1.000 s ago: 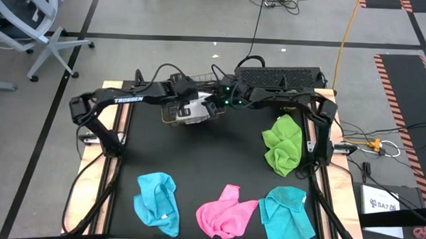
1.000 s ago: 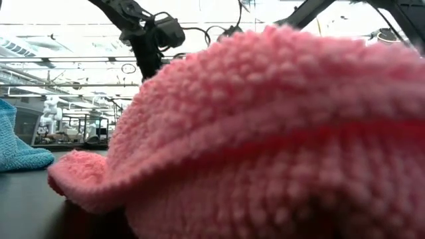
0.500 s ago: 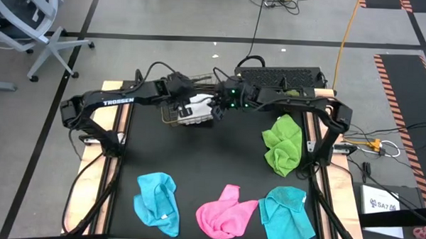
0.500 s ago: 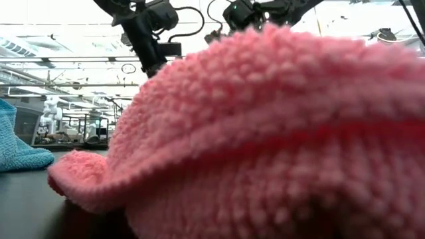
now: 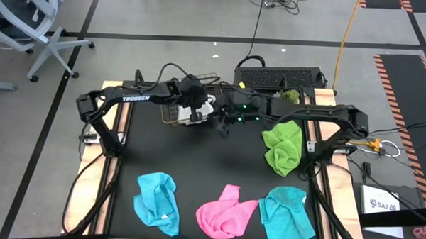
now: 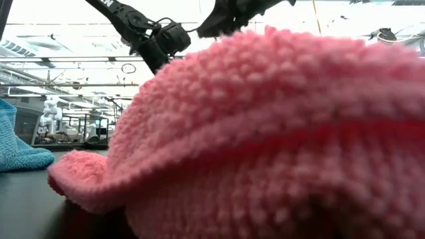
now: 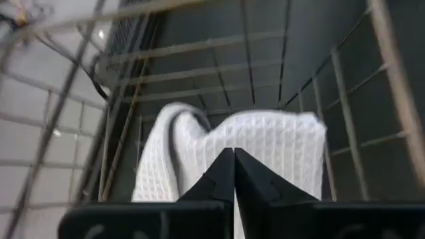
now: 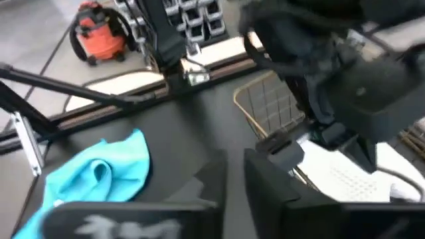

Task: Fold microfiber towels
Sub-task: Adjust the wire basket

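1. My left gripper [image 7: 234, 174] sits inside the copper wire basket [image 5: 176, 115] at the far side of the desk [image 5: 218, 162]. Its fingers are pressed together with no gap, the tips touching the white-grey towel [image 7: 239, 159]; I cannot tell whether any fabric is pinched between them.
2. My right gripper [image 5: 223, 127] hangs just beside the basket's right edge, over bare desk. In the right wrist view its fingers [image 8: 269, 176] stand a narrow slot apart, holding nothing.
3. The basket holds only the white-grey towel, bunched up with a folded ridge standing against the wire wall.
4. The lime green towel [image 5: 283, 145] lies crumpled at the right side of the desk, well apart from the basket.
5. Along the near edge lie three crumpled towels: the left cyan towel [image 5: 157, 200], the pink towel [image 5: 224, 212] in the middle, and the right cyan towel [image 5: 286, 213]. The pink one and the right cyan one lie just beside each other.
6. In the low view the pink towel fills almost everything, with both arms dark above it.
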`<action>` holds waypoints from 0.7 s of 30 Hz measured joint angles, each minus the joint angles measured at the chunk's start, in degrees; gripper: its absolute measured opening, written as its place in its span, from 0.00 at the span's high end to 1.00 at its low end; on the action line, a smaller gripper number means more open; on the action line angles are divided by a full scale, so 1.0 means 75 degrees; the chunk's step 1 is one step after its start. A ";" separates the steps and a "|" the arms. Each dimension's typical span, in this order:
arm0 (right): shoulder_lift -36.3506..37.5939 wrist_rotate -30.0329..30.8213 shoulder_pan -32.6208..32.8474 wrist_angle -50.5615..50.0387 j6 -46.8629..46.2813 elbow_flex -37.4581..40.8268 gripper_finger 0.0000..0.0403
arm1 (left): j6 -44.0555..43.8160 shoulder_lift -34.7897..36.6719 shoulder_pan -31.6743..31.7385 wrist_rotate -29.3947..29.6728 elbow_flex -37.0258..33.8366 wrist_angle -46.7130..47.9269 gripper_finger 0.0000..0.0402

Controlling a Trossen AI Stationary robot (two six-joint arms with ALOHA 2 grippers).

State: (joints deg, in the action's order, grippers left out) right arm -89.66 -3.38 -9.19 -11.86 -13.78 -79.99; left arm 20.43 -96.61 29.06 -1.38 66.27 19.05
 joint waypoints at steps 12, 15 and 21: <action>0.0794 0.1372 0.0361 -0.0488 -0.0013 0.0000 1.00 | -0.0764 -0.0744 0.0148 -0.0902 0.0048 -0.0114 0.99; 0.0795 0.1616 0.0394 -0.0563 -0.0069 0.0000 0.99 | -0.0760 -0.1019 0.0115 -0.0857 0.0065 -0.0003 1.00; 0.0791 0.1644 0.0442 -0.0580 -0.0092 0.0000 1.00 | -0.0741 -0.1155 0.0160 -0.0432 0.0389 0.0403 1.00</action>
State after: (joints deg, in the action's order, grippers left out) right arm -83.72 8.95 -5.87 -16.21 -14.47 -79.99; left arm 14.87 -105.27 30.26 -4.61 69.19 22.07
